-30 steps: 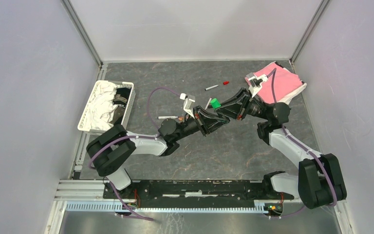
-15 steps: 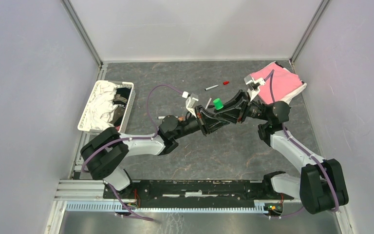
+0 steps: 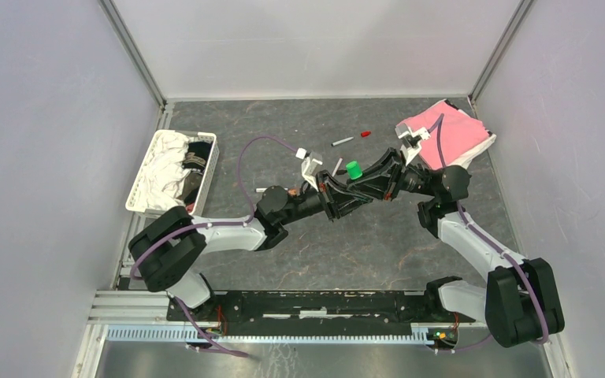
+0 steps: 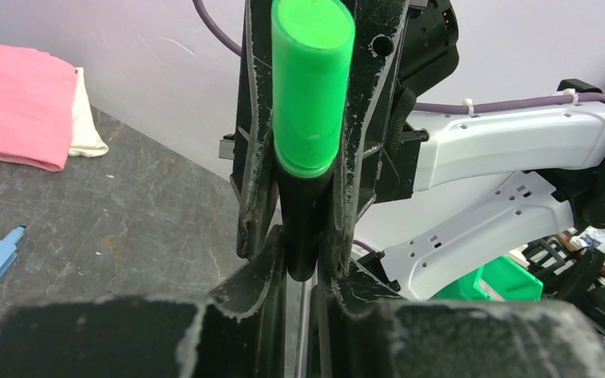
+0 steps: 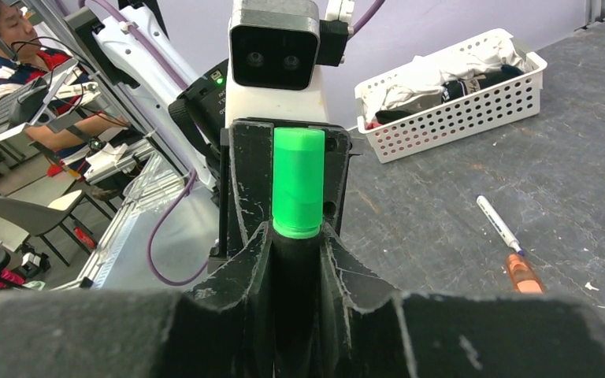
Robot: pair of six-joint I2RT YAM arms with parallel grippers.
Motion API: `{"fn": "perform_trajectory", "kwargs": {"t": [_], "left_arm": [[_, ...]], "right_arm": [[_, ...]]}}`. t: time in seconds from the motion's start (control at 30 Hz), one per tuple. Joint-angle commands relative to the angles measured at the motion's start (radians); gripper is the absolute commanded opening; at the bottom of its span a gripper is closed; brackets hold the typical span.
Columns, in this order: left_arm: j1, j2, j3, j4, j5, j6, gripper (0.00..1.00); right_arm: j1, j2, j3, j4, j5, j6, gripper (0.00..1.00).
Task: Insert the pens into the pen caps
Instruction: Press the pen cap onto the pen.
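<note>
Only the right gripper clamps the upright green-capped marker [image 4: 311, 87] mid-table; the white basket [image 3: 136, 197] at left holds white and black cloths [image 3: 164, 165].

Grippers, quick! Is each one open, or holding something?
Left gripper: nearly shut, just starting to open, holding nothing.
Right gripper: closed on the black-and-green marker.

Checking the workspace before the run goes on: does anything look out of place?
Nothing looks spilled or damaged. One red cap lies loose on the table, just apart from a thin pen.
</note>
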Motion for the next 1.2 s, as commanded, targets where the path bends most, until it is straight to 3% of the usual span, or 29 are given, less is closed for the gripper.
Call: {"fn": "perform_trajectory", "kwargs": {"t": [0.0, 0.17, 0.27, 0.37, 0.5, 0.9, 1.17], "left_arm": [[0.011, -0.048, 0.014, 0.052, 0.053, 0.019, 0.27], [0.026, -0.123, -0.076, 0.014, 0.087, 0.035, 0.51], [0.027, -0.197, -0.113, -0.111, 0.073, 0.113, 0.59], [0.017, -0.231, -0.105, -0.224, 0.063, 0.190, 0.60], [-0.022, -0.198, -0.063, -0.235, 0.019, 0.212, 0.62], [-0.067, -0.093, 0.028, -0.072, -0.113, 0.167, 0.62], [-0.066, -0.054, 0.035, 0.006, -0.164, 0.122, 0.53]], "right_arm": [[0.006, -0.023, 0.009, 0.090, -0.029, 0.002, 0.00], [0.006, -0.028, 0.012, 0.109, -0.038, -0.019, 0.00], [0.005, -0.025, 0.004, 0.126, -0.029, -0.005, 0.00], [0.005, -0.014, 0.002, 0.207, -0.010, 0.066, 0.00], [0.005, -0.004, 0.011, 0.266, 0.023, 0.125, 0.00], [0.005, -0.007, -0.015, 0.249, 0.031, 0.111, 0.00], [0.005, -0.010, -0.017, 0.259, 0.034, 0.125, 0.00]]}}
